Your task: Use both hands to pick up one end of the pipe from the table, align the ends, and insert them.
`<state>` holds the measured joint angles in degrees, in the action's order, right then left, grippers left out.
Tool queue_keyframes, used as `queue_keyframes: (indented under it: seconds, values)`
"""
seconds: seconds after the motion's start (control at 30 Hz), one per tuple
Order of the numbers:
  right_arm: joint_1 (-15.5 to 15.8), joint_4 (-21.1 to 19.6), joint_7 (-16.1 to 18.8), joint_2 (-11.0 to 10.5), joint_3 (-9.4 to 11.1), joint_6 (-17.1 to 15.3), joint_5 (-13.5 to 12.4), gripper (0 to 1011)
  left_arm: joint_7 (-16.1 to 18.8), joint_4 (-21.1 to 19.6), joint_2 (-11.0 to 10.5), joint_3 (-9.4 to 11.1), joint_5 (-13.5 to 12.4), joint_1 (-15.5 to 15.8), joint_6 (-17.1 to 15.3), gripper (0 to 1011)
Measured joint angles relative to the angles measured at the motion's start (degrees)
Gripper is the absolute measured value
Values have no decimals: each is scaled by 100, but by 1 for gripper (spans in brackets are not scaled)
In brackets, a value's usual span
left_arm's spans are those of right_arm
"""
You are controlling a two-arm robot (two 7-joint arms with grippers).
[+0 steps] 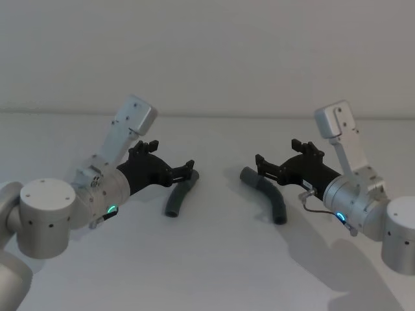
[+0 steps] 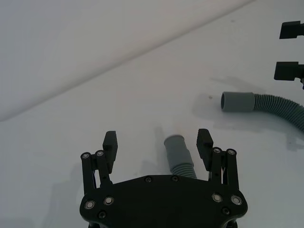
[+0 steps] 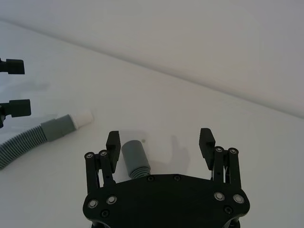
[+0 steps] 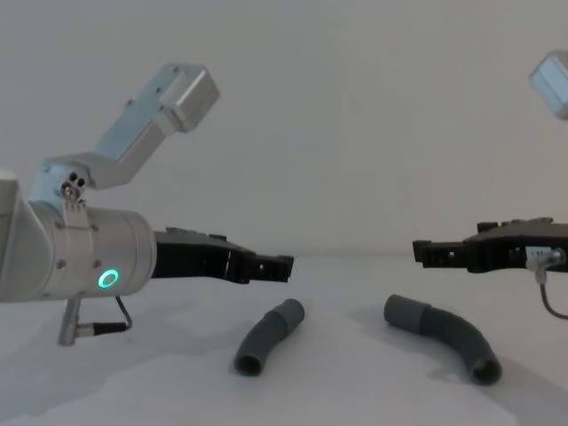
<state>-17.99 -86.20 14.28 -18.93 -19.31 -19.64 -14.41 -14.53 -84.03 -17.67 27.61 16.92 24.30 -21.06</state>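
The short, dark-grey, bent plastic left pipe piece (image 1: 181, 194) lies flat on the plain white matte desk (image 1: 214, 265). Its twin, the dark-grey bent plastic right pipe piece (image 1: 265, 193), lies near it but apart, their wider ends pointing roughly toward each other across a bare gap. The left one ends in a narrow white tip (image 3: 83, 118), the right one in a plain grey open socket (image 2: 224, 100).

The black angular left gripper (image 2: 157, 139) hovers over the left collar (image 2: 176, 151). Its jaws are spread wide and hold nothing; the collar lies between them, off-centre. The black angular right gripper (image 3: 159, 139) mirrors it: jaws spread, empty, the right collar (image 3: 132, 156) close against one side; we cannot tell whether they touch. In the chest view both grippers sit higher than the pieces, not yet down at desk level.

We judge the step in hand to be the double grasp. To do it well, we would centre each collar between the jaws before lowering, then pinch toward the back of the collar, leaving tip and socket mouth uncovered. The ribbed bodies look flexible, so a hold close to the end should keep it steady for lining up. Closing off-centre could nudge a piece aside.
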Motion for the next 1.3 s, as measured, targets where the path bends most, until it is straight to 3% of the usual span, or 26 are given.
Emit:
queue_keyframes:
  seconds: [0.5,1.3]
  values:
    - [-128,155,166,20,-79,-374,57,1002,-246,235,114,38,70,106,-333,1001]
    - [-44,180,415,-45,-79,-645,103,1002,-411,327,235,83,32,100,-583,1001]
